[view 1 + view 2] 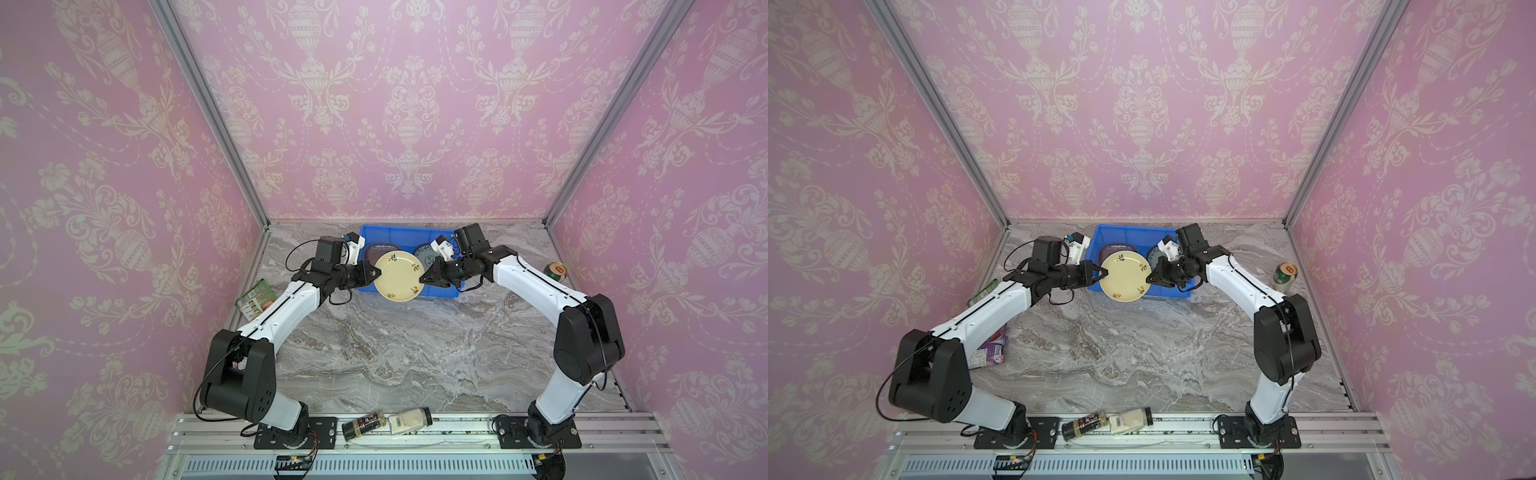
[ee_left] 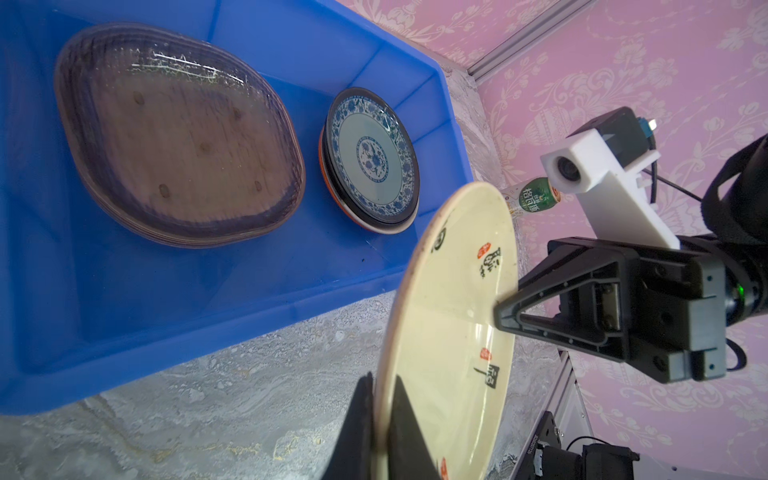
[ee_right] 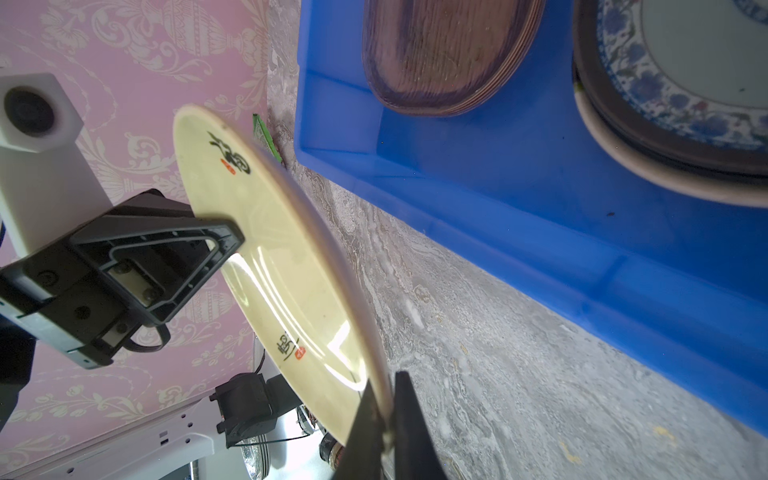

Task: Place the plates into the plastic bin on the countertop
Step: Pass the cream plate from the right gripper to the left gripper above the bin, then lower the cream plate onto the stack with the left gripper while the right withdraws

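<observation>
**Cream plate (image 1: 399, 276) held between two arms over the blue bin (image 1: 407, 231)**
Both arms reach toward the far edge of the desk (image 1: 395, 353), forearms angled inward. The left claw (image 1: 377, 272) and right claw (image 1: 424, 277) each pinch an opposite rim of the plate above the bin's near wall. Stacked plates (image 2: 178, 137) lie inside.

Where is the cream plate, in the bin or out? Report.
Out. The cream plate is held in the air, not resting in the bin; left gripper and right gripper clamp its rim.
</observation>
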You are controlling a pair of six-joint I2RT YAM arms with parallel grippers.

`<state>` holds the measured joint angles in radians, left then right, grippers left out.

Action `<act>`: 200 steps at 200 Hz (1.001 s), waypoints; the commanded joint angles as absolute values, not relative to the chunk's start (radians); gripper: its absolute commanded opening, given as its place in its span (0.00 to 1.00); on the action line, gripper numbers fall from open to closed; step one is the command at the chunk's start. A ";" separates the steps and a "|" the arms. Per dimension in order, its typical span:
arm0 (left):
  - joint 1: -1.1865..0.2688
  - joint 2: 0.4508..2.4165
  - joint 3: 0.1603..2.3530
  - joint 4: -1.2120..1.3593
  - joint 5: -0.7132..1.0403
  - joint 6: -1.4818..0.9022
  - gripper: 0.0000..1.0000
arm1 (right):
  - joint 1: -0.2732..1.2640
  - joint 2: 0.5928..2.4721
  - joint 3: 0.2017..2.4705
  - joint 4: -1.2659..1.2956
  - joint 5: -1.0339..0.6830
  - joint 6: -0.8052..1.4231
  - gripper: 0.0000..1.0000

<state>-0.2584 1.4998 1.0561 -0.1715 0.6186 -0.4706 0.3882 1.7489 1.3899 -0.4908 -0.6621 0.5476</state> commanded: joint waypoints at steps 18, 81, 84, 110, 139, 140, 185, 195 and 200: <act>-0.262 1.532 1.092 -0.154 0.617 -0.485 0.00 | 0.372 1.684 1.377 -0.453 -0.682 0.570 0.00; -0.275 1.720 1.306 -0.127 0.600 -0.560 0.00 | 0.223 1.515 1.241 -0.404 -0.449 0.668 0.38; -0.279 1.734 1.323 -0.128 0.598 -0.561 0.00 | 0.211 1.499 1.225 -0.387 -0.442 0.680 0.40; -0.307 1.867 1.470 -0.150 0.586 -0.575 0.00 | 0.101 1.378 1.093 -0.303 -0.412 0.743 0.42; -0.340 2.012 1.631 -0.192 0.556 -0.583 0.00 | 0.031 1.317 1.067 -0.315 -0.412 0.739 0.42; -0.340 2.019 1.637 -0.195 0.555 -0.583 0.00 | 0.029 1.316 1.066 -0.315 -0.413 0.739 0.42; -0.382 2.203 1.873 -0.326 0.482 -0.561 0.00 | 0.005 1.295 1.046 -0.325 -0.428 0.727 0.42; -0.386 2.228 1.901 -0.333 0.475 -0.561 0.00 | 0.002 1.293 1.037 -0.319 -0.433 0.729 0.42; -0.388 2.241 1.909 -0.331 0.479 -0.568 0.00 | 0.002 1.293 1.033 -0.314 -0.436 0.731 0.42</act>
<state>-0.3759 2.1971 1.8305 -0.2626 0.5217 -0.5663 0.0086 1.3136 1.0634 -0.3305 -0.4301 0.7197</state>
